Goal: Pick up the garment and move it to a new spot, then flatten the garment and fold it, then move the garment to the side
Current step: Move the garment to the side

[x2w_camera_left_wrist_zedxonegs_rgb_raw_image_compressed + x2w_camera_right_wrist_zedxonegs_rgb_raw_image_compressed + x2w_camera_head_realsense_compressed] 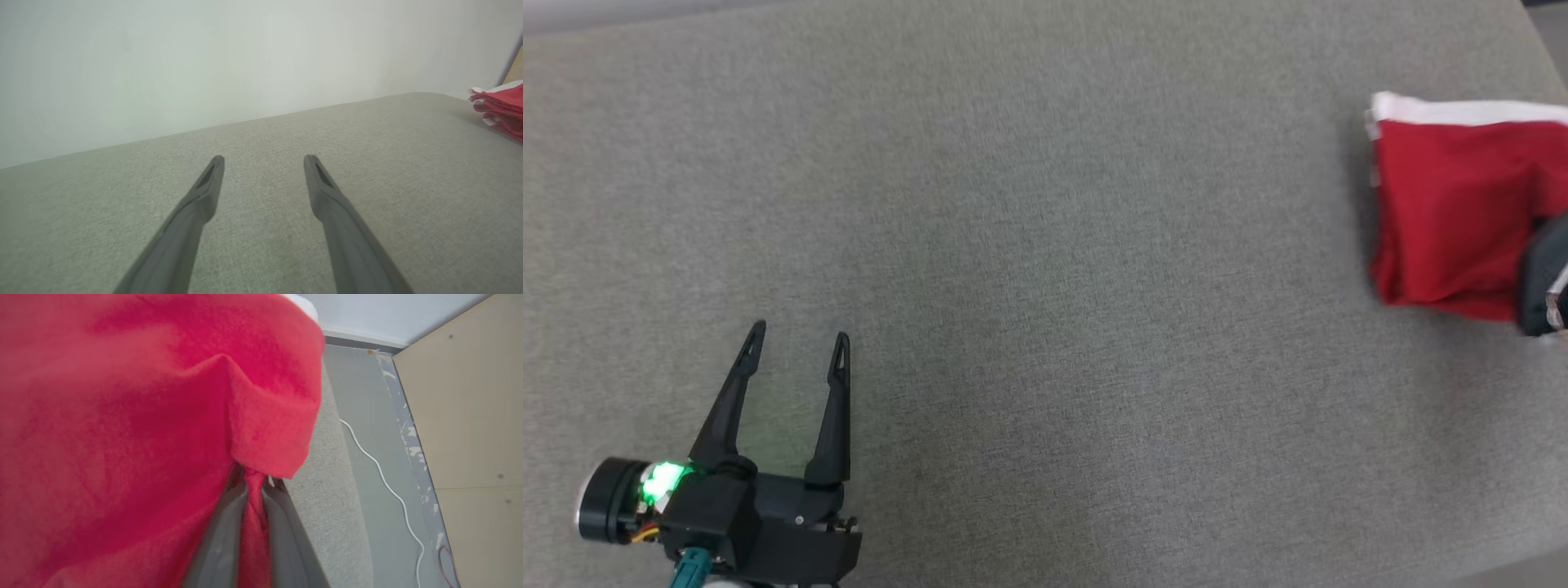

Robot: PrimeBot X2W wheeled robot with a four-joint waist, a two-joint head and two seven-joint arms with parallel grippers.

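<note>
Grey woven cloth covers a wide table (1045, 204), with a pale wall (204, 61) behind it. At the table's right edge lies the garment (1454, 212), a red piece folded into a thick bundle with a white band along its far side. The right gripper (255, 479) is clenched on the garment. In the right wrist view its two dark fingers pinch a fold of red cloth between them, and the cloth bulges over their tips. The left gripper (800, 330) is at the lower left over the table, well apart from the garment, fingers spread wide and holding nothing. Past the table is a grey floor (367, 388) crossed by a thin white cable (380, 469), beside a beige panel (470, 416).
</note>
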